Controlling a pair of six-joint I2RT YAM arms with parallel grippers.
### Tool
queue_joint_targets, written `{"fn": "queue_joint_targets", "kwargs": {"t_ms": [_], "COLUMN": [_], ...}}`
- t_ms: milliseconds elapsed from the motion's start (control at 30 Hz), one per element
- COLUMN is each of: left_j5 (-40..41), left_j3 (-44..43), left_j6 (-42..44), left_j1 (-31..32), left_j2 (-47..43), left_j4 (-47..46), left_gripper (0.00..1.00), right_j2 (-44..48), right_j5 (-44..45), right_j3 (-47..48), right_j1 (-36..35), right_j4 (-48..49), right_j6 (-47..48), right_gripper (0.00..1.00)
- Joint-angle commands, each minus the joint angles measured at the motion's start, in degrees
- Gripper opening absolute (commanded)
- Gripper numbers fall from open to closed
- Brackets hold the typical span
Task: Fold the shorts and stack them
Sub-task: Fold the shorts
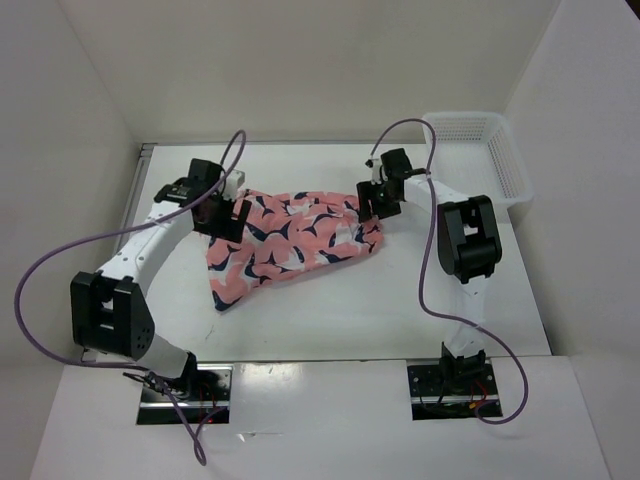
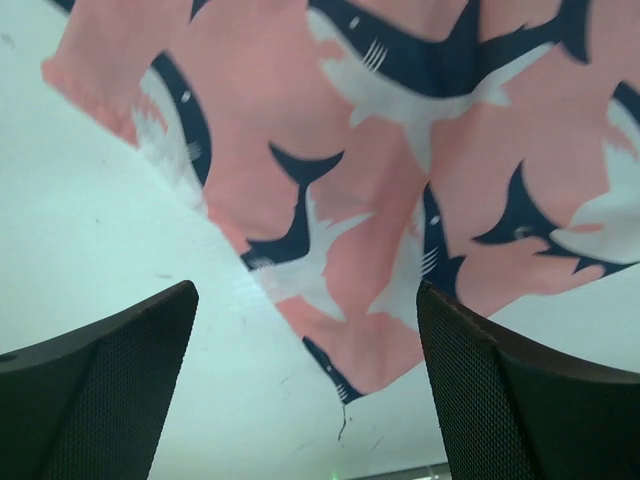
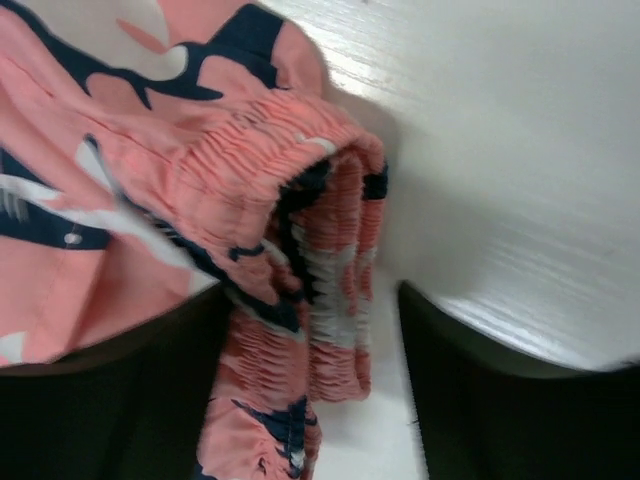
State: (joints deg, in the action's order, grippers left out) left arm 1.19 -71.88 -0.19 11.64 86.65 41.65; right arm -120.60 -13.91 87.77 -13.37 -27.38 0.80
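Observation:
The salmon-pink shorts [image 1: 297,243], printed with navy and white whale shapes, lie crumpled across the middle of the white table. My left gripper [image 1: 232,214] hovers over their left end. In the left wrist view it [image 2: 305,400] is open, and a corner of the shorts [image 2: 372,345] lies flat on the table between the dark fingers [image 2: 100,395], touching neither. My right gripper [image 1: 374,206] is at the shorts' right end. There the gathered elastic waistband [image 3: 320,300] hangs between its spread fingers [image 3: 500,400]; the cloth rests against the left finger, with a gap to the right one.
A white plastic mesh basket [image 1: 478,150] stands at the back right corner of the table [image 1: 330,310]. White walls close in the table on the left, back and right. Purple cables loop from both arms.

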Motion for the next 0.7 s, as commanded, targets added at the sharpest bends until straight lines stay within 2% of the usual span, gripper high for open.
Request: {"fn": "queue_joint_targets", "kwargs": {"t_ms": [0, 100, 133, 167, 200, 233, 333, 467, 567, 667], "left_j5": [-5.5, -3.3, -2.8, -2.8, -3.5, -5.5, -11.3, -16.0, -16.0, -12.7], "left_j3": [1.7, 5.8, 6.7, 6.7, 6.7, 5.4, 1.5, 0.3, -1.9, -2.7], "left_j6": [0.2, 0.2, 0.2, 0.2, 0.2, 0.2, 0.2, 0.2, 0.2, 0.2], "left_j1": [-1.6, -4.3, -5.5, -6.7, -8.2, -10.9, -13.8, -13.8, -13.8, -12.5], "left_j2": [-2.8, -1.2, 0.0, 1.4, 4.7, 6.6, 11.7, 14.8, 19.3, 22.8], "left_j4": [5.4, 1.8, 0.8, -0.6, -0.6, -0.6, -1.4, -5.3, -7.5, -10.1], "left_gripper": [0.97, 0.99, 0.99, 0.99, 0.99, 0.99, 0.99, 0.99, 0.99, 0.99], "right_j2": [-2.2, -2.2, -1.7, -1.7, -1.1, -1.0, 1.0, 3.5, 6.3, 9.9], "right_j5": [-1.6, -1.6, -1.6, -1.6, -1.6, -1.6, 1.2, 2.5, 2.5, 2.5], "right_j3": [0.6, -2.4, -2.9, -3.0, -3.5, -3.5, -3.5, -3.0, -3.0, -2.4], "right_j1": [-0.3, -0.3, -0.3, -0.3, -0.3, -0.3, -0.3, 0.4, 1.0, 1.6], "right_j4": [0.5, 0.5, 0.5, 0.5, 0.5, 0.5, 0.5, -0.1, -0.7, -2.1], "right_j6": [-1.4, -2.6, -2.6, -3.3, -3.3, -3.3, -3.3, -3.9, -3.3, -2.7], "right_gripper": [0.62, 0.47, 0.37, 0.31, 0.25, 0.15, 0.00, 0.00, 0.00, 0.00]}}
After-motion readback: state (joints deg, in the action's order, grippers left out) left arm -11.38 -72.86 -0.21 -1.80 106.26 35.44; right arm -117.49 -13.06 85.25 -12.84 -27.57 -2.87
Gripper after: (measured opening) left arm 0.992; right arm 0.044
